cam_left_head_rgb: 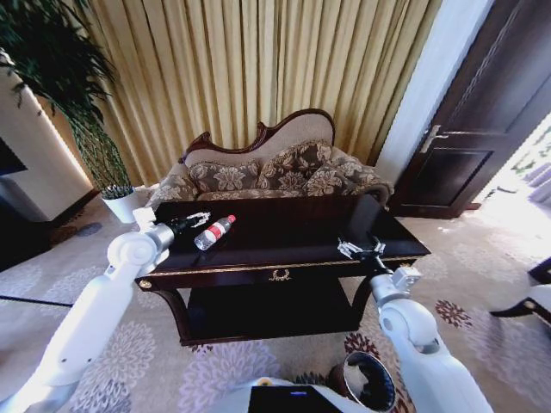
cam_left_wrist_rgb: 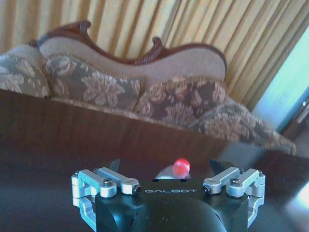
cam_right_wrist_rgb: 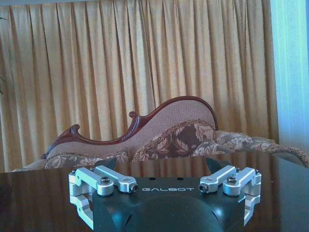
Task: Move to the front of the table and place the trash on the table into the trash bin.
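Observation:
The dark glossy table [cam_left_head_rgb: 284, 258] with its gold ornament stands right in front of me. On its left part lies the trash, a clear bottle [cam_left_head_rgb: 213, 233] with a red cap [cam_left_wrist_rgb: 181, 166]. My left gripper [cam_left_head_rgb: 195, 220] hovers low at the bottle, open, and the left wrist view shows the cap just ahead between its spread fingers [cam_left_wrist_rgb: 164, 166]. My right gripper [cam_left_head_rgb: 356, 250] is open over the table's right front part, with nothing between its fingers [cam_right_wrist_rgb: 161, 163]. The trash bin [cam_left_head_rgb: 368, 381], dark with a shiny rim, stands on the floor by my right side.
A floral sofa [cam_left_head_rgb: 267, 172] with a carved wooden back stands close behind the table. A potted plant [cam_left_head_rgb: 103, 163] is at the left and a dark door [cam_left_head_rgb: 482, 112] at the right. The table has a lower shelf [cam_left_head_rgb: 267, 314]. Patterned carpet surrounds it.

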Robot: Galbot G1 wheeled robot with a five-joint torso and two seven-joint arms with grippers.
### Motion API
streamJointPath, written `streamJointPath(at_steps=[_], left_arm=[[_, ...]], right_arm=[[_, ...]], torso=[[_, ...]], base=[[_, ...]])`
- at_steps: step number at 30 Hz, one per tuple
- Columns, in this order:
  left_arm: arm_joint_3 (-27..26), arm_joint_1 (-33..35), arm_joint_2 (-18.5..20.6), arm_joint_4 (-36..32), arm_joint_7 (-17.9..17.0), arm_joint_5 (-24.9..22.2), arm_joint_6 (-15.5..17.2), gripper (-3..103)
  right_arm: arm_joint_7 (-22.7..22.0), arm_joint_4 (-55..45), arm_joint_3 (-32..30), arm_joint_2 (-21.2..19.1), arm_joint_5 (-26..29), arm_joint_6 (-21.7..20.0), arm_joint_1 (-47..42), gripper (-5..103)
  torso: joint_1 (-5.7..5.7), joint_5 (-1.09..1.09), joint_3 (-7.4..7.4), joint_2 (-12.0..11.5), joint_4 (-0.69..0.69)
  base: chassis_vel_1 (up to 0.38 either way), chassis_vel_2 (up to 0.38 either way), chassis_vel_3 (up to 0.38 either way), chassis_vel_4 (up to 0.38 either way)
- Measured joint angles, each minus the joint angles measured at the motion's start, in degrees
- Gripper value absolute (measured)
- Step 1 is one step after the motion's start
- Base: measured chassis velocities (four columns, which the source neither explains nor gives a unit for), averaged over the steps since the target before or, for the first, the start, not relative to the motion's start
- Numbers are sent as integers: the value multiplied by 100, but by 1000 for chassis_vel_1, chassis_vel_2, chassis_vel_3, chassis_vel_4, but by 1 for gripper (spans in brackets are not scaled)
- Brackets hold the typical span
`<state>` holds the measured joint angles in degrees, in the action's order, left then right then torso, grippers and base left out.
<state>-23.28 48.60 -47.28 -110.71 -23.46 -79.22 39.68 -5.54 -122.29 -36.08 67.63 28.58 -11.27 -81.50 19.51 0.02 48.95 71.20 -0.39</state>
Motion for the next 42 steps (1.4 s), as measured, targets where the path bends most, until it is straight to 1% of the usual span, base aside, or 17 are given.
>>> streamJointPath(at_steps=[2,6,8,9,12,13,14,16,17,19,21,23,25,26,31,35,42], left_arm=[[3,-12,148,31,-44,-225,136,100],[96,-87,279,243,57,-264,156,100],[297,-245,396,514,209,-260,157,100],[297,-245,396,514,209,-260,157,100],[616,-493,581,739,469,-237,156,100],[769,-624,664,823,631,-229,154,100],[769,-624,664,823,631,-229,154,100],[1167,-940,798,1054,874,-192,146,100],[1167,-940,798,1054,874,-192,146,100],[1421,-1204,833,1213,1075,-156,141,100],[1509,-1310,834,1236,1159,-175,139,100],[1559,-1356,834,1236,1177,-202,138,100],[1807,-1517,847,1243,1267,-257,136,100],[1807,-1517,847,1243,1267,-257,136,100],[2213,-1747,821,1315,1436,-329,130,100],[2379,-1792,823,1301,1498,-342,129,100],[2469,-1808,819,1313,1594,-327,128,100]], right_arm=[[3,23,65,27,-39,15,20,100],[4,24,95,32,-50,21,27,100],[4,10,93,18,-52,23,11,100],[4,10,93,18,-52,23,11,100],[4,-8,62,12,-53,38,-28,100],[3,-12,41,18,-59,57,-52,100],[3,-12,41,18,-59,57,-52,100],[4,-13,12,41,-77,102,-100,100],[4,-13,12,41,-77,102,-100,100],[4,-16,-5,75,-93,127,-122,100],[4,-16,-8,91,-97,137,-124,100],[5,-16,-9,96,-101,141,-124,100],[6,-16,-4,103,-115,150,-113,100],[6,-16,-4,103,-115,150,-113,100],[8,-16,10,102,-118,160,-87,100],[8,-16,-28,102,-118,192,-111,100],[9,8,-56,123,-122,248,-122,100]], torso=[[0,0,0,0,0],[0,-1,0,0,1],[0,-2,0,0,0],[0,-2,0,0,0],[0,-2,0,0,-1],[0,0,0,0,-1],[0,0,0,0,-1],[0,0,0,0,-1],[0,0,0,0,-1],[0,-1,0,0,-2],[0,-1,0,0,-1],[0,-1,0,0,-1],[0,-1,0,0,0],[0,-1,0,0,0],[0,0,0,0,-1],[0,-1,0,0,-1],[0,-1,0,0,-1]], base=[[0,0,0,0],[0,0,0,0],[0,0,0,0],[0,0,0,0],[0,0,0,0],[0,0,0,0],[0,0,0,0],[0,0,0,0],[0,0,0,0],[0,0,0,0],[0,0,0,0],[0,0,0,0],[0,0,0,0],[0,0,0,0],[0,0,0,0],[0,0,0,0],[0,0,0,0]])
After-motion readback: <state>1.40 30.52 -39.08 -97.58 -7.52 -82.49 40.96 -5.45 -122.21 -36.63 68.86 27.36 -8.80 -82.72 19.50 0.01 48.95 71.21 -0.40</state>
